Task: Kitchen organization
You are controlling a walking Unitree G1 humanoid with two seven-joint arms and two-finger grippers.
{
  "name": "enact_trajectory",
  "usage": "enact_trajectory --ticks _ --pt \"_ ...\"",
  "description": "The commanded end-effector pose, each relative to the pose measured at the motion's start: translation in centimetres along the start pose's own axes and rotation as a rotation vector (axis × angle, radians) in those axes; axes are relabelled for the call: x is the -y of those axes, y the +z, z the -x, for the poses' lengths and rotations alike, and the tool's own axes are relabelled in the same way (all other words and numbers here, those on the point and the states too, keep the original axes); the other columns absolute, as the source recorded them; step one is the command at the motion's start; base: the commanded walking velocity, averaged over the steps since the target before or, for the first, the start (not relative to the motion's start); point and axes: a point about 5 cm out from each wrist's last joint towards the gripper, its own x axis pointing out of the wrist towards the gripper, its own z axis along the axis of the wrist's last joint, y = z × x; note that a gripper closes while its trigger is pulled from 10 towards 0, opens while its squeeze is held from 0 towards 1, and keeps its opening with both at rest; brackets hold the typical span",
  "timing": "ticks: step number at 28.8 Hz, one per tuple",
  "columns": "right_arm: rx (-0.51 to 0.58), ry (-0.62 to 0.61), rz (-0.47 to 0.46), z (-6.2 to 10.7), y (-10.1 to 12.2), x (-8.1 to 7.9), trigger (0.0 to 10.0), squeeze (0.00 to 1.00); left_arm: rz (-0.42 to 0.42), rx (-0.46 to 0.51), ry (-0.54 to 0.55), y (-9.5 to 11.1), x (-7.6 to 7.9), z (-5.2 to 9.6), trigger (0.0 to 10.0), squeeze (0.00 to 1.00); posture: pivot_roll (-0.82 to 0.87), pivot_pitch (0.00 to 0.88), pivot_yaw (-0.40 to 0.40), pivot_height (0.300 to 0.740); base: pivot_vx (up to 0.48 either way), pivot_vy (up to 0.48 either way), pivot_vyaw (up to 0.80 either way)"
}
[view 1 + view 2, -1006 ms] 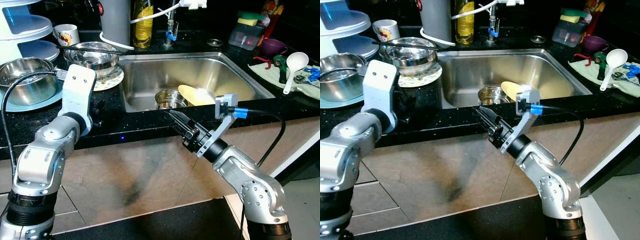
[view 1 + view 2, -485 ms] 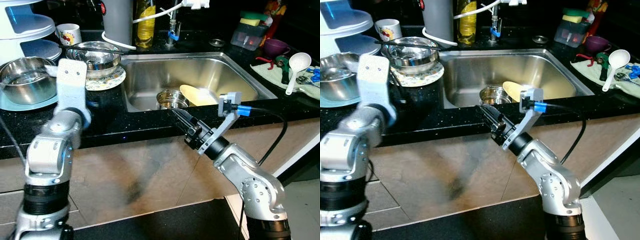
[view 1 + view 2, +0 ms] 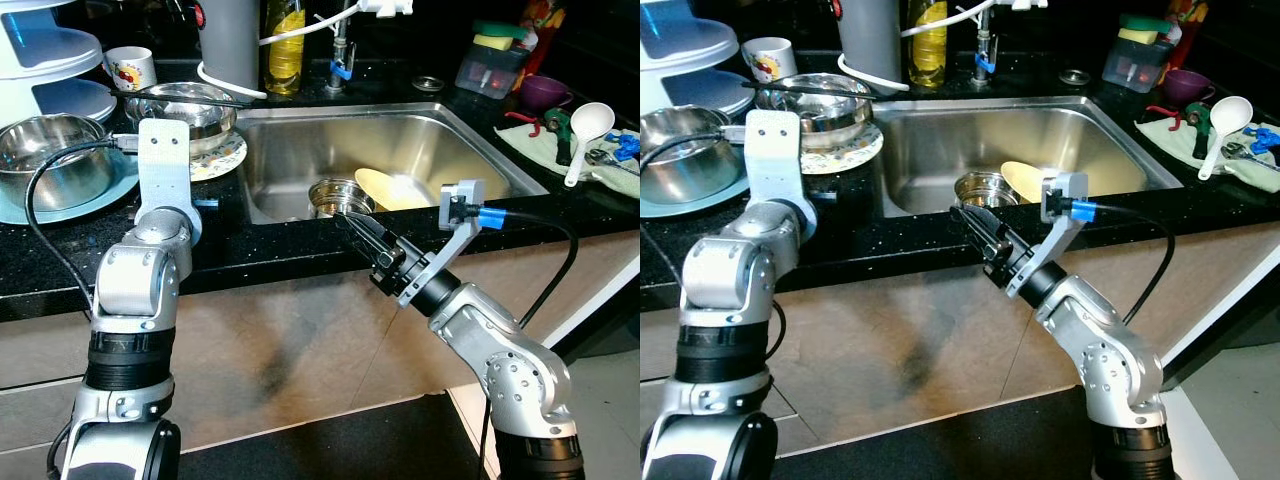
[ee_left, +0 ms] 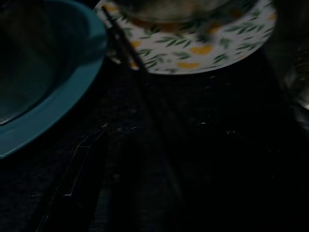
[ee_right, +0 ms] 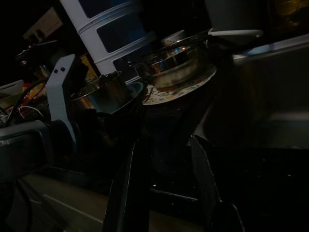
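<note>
Two grippers: both empty.
Right gripper: fingers parted, you hold it at the near sink edge.
Left gripper: finger gap unreadable, low over the black speckled counter left of the sink.
Task items: small steel bowl and yellow plate in the basin.
Risk: you may clip the floral plate; slick steel slips.

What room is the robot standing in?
It looks like a home kitchen. There is a steel sink set into a black counter, with a tap behind it. Steel bowls, a flowery plate and a mug sit beside the sink.
</note>
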Motion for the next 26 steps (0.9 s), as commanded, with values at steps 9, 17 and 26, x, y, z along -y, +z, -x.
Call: enact_trajectory --ticks 9,17,26 --pt "0.007 -0.005 0.003 0.1 0.1 0.4 10.0 0.0 -0.113 -0.119 0.038 -1.4 0.1 -0.8 10.0 0.0 -0.02 0.173 -0.032 0.74 0.0 0.0 0.0" --pt "0.005 -0.006 0.009 0.2 0.1 0.5 10.0 0.0 -0.061 -0.216 -0.004 -2.8 0.6 -1.0 10.0 0.0 -0.03 0.174 -0.026 0.74 0.0 0.0 0.0" --pt "0.001 -0.005 0.015 0.2 0.1 0.5 10.0 0.0 0.044 -0.295 -0.021 -3.7 0.5 -0.9 10.0 0.0 -0.03 0.17 -0.028 0.74 0.0 0.0 0.0"
